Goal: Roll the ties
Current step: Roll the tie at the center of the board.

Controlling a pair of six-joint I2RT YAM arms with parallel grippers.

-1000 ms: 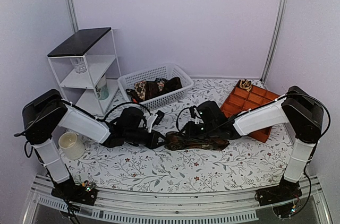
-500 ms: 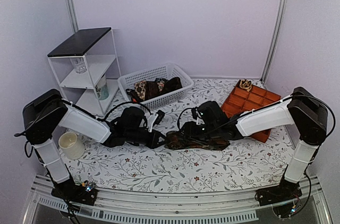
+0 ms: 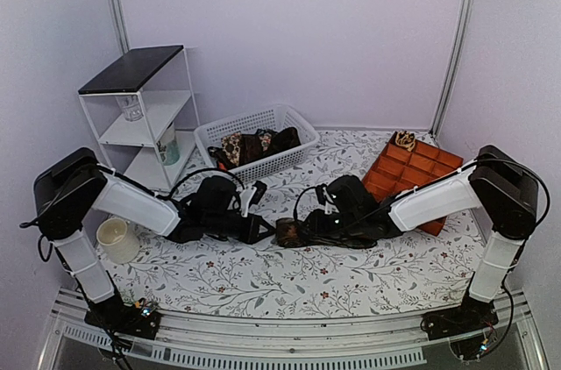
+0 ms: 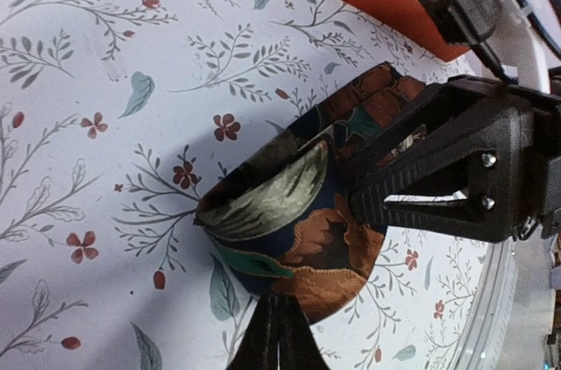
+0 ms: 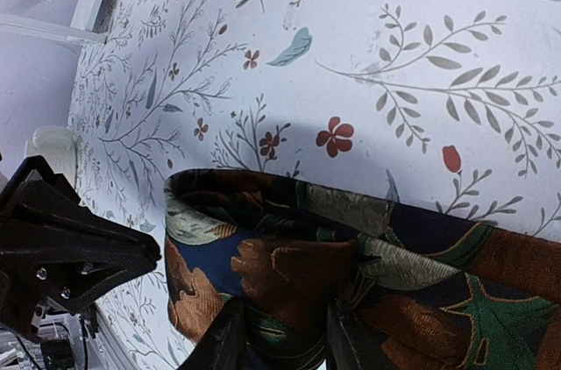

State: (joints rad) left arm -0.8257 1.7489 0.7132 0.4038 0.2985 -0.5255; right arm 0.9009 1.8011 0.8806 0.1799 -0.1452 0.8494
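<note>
One brown-and-green leaf-print fabric tie [image 4: 289,238], showing shorter than before; the closed left gripper [image 4: 279,310] touches it, and the right gripper [image 5: 285,316] clasps it.

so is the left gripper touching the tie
Touching. The left wrist view shows the left gripper shut, its tips pinched onto the near edge of the folded tie with no gap between them.
</note>
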